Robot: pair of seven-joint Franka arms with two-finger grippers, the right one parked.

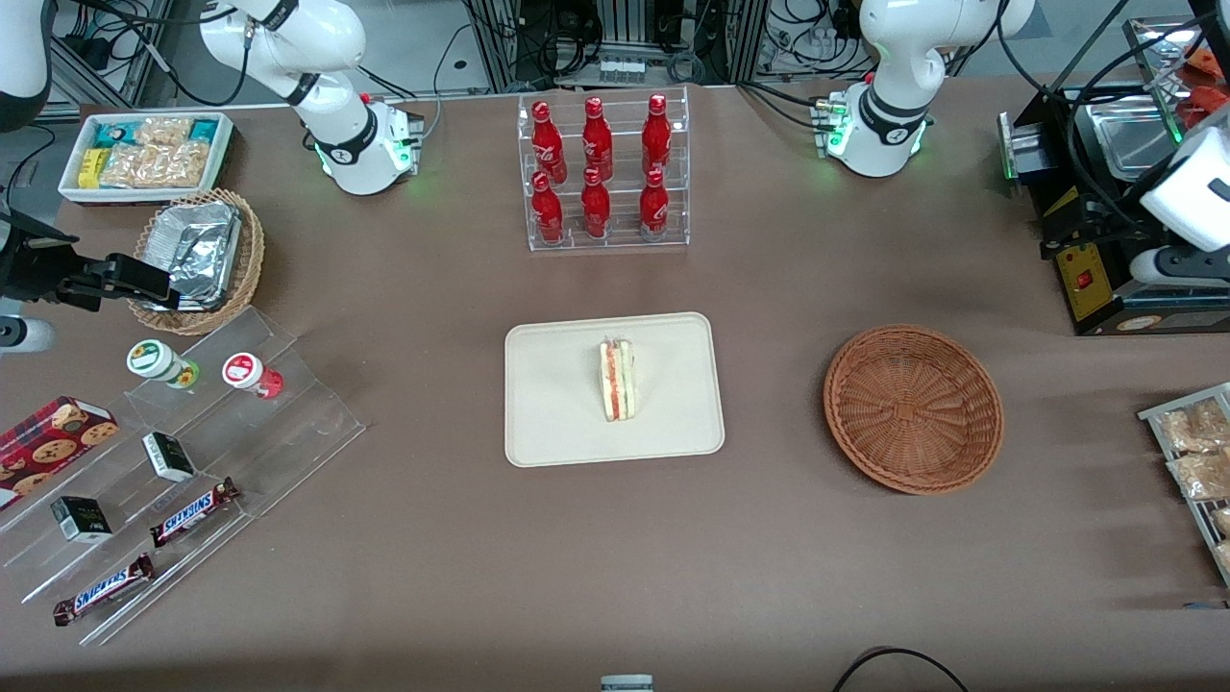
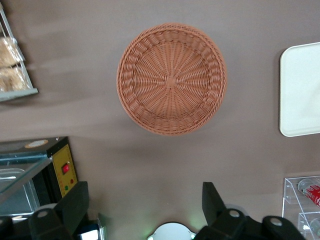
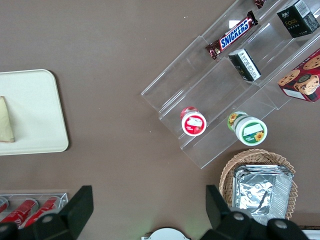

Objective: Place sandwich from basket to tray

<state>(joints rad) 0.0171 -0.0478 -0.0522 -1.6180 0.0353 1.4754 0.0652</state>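
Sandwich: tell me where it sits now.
The sandwich lies on the tray, mid-table in the front view, beside the empty basket; the open gripper hovers above the table.

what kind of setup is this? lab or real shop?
Likely a robot lab staged as a snack counter: cabled equipment racks past the table, a cola bottle rack, Snickers bars. Sandwich lies on the tray; the gripper hangs open above bare table.

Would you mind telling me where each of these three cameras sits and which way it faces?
Front view: high, facing both arm bases, looking down on the sandwich lying on the tray, beside the empty basket.
Left wrist view: on the working arm, looking straight down at the basket and a tray edge; the open claw hangs above bare table.
Right wrist view: on the parked arm, looking down at the snack display; its own fingers show.
Shared: the tray appears in all three.
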